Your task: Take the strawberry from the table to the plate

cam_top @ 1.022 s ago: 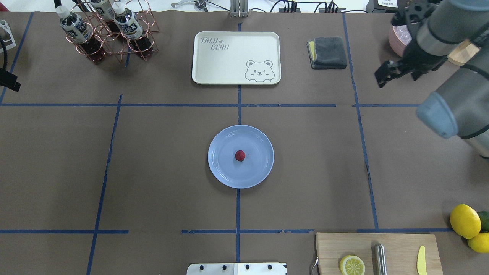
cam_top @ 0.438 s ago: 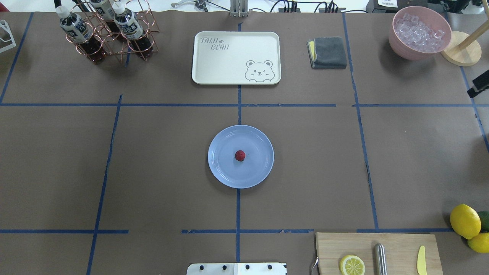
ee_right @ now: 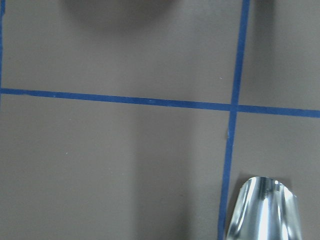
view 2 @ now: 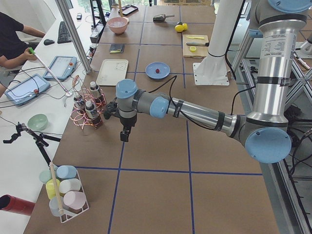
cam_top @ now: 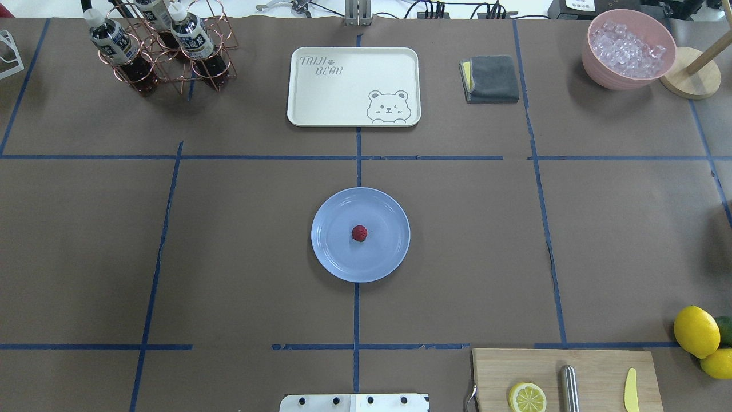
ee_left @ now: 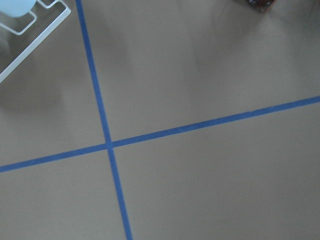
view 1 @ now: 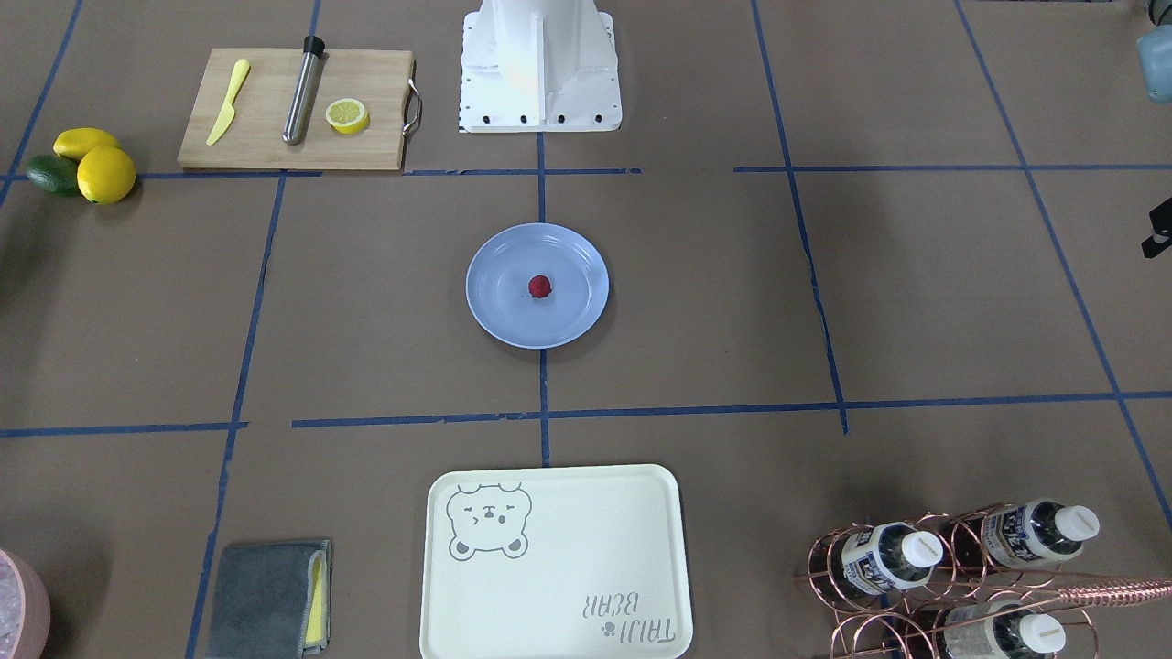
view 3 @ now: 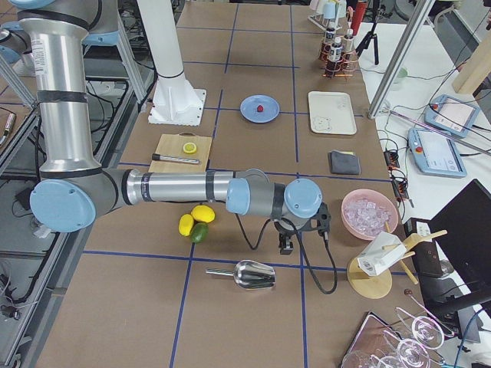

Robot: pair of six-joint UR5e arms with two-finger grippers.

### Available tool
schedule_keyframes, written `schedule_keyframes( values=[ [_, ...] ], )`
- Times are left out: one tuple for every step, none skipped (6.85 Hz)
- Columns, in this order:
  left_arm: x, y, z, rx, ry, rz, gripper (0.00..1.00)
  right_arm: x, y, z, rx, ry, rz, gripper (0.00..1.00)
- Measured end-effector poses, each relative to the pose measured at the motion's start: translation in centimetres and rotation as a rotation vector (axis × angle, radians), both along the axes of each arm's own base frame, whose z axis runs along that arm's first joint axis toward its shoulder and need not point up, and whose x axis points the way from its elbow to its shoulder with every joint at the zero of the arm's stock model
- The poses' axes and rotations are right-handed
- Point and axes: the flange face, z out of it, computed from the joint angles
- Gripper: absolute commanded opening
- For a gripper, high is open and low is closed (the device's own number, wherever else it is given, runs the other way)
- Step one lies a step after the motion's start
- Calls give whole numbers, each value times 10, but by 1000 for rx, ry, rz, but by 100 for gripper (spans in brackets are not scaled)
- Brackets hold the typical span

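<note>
The dark red strawberry (cam_top: 359,233) (view 1: 539,286) lies in the middle of the light blue plate (cam_top: 331,260) (view 1: 494,311), at the centre of the brown table (cam_top: 229,257). Neither gripper shows in the overhead view. In the exterior left view my left gripper (view 2: 125,137) hangs over bare table beside the bottle rack, far from the plate. In the exterior right view my right gripper (view 3: 286,247) hangs well above the table near the pink bowl, also far from the plate. Both are open. Neither wrist view shows any fingers.
A cream bear tray (cam_top: 353,86), a bottle rack (cam_top: 166,46), a grey cloth (cam_top: 490,78) and a pink bowl of ice (cam_top: 629,48) line the far side. A cutting board (cam_top: 566,380) and lemons (cam_top: 696,331) sit near right. A metal scoop (view 3: 249,274) lies near the right gripper.
The right arm has swung out of the overhead view to the right, uncovering the pink bowl. The left gripper's tip has left the left edge. The strawberry and plate have not moved.
</note>
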Motion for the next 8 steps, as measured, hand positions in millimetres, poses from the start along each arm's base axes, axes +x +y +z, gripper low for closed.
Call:
schedule_keyframes(
  values=[
    [-3, 7, 10, -14, -2, 3, 100, 9, 2, 13, 0, 46, 7, 100],
    [-3, 10, 14, -21, -3, 3, 100, 14, 3, 19, 12, 98, 7, 100],
    [-4, 11, 15, -22, -4, 3, 100, 16, 5, 21, 31, 127, 8, 100],
    [-5, 14, 16, -25, -5, 2, 100, 20, 8, 23, 43, 151, 13, 100],
    [-5, 17, 20, -32, -6, 2, 100, 25, 8, 22, 52, 175, 20, 100],
    [-6, 21, 25, -43, -8, 2, 100, 27, 8, 20, 59, 186, 24, 100],
    [-9, 26, 30, -54, -9, -2, 100, 28, 9, 18, 59, 188, 28, 100],
    [-20, 31, 33, -62, -10, -25, 100, 28, 9, 17, 59, 186, 32, 100]
  ],
)
